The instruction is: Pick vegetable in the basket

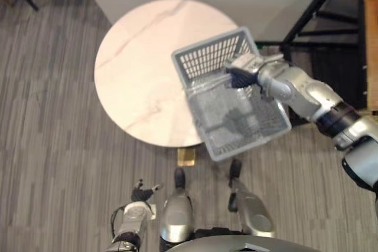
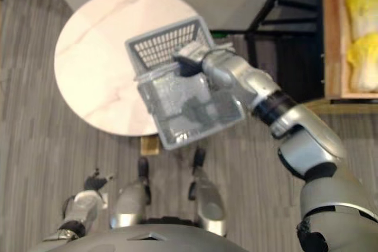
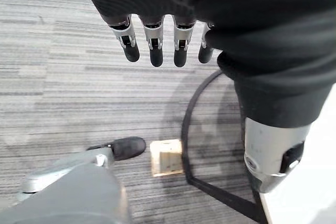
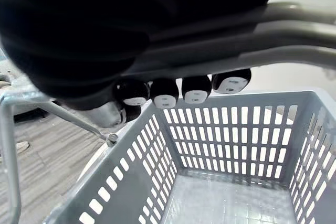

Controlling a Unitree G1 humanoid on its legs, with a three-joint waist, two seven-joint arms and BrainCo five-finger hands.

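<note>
Right wrist view has my right hand (image 4: 196, 90) curled round the handle (image 4: 299, 30) of the grey basket (image 4: 231, 129), which hangs empty over the edge of the round table (image 1: 136, 63). It's stiff slotted plastic and looks light, so that grip seems fine. The vegetables (image 2: 361, 57), pale yellow leafy heads, sit well off to my right in a wooden crate (image 2: 328, 28). Probably bulky with soft leaves, so I'd cup the firm body. Left hand (image 3: 156, 45) hangs low, fingers relaxed.
</note>
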